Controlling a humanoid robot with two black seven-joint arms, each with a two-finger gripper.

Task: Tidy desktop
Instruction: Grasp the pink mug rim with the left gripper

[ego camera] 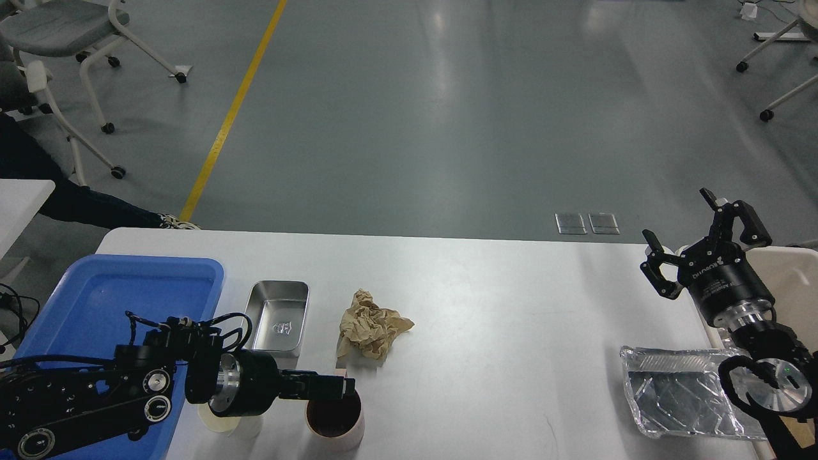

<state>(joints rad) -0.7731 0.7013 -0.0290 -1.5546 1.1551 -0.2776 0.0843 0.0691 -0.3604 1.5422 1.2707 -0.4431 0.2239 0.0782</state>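
Observation:
The white desktop (511, 300) holds a crumpled brown paper (372, 327), a steel tin (276, 317), a pink cup (337, 421) with a dark inside, and a cream cup (217, 427) mostly hidden behind my left arm. My left gripper (343, 386) slants steeply down, pointing right, with its tips at the pink cup's far rim. It is seen edge-on and dark, so whether it grips the rim is unclear. My right gripper (676, 214) is open and empty, raised over the table's far right corner.
A blue tray (96, 287) sits at the left end of the table. A silver crinkled foil tray (677, 399) lies at the near right, under my right arm. A beige bin (792, 281) stands off the right edge. Chairs stand on the floor beyond.

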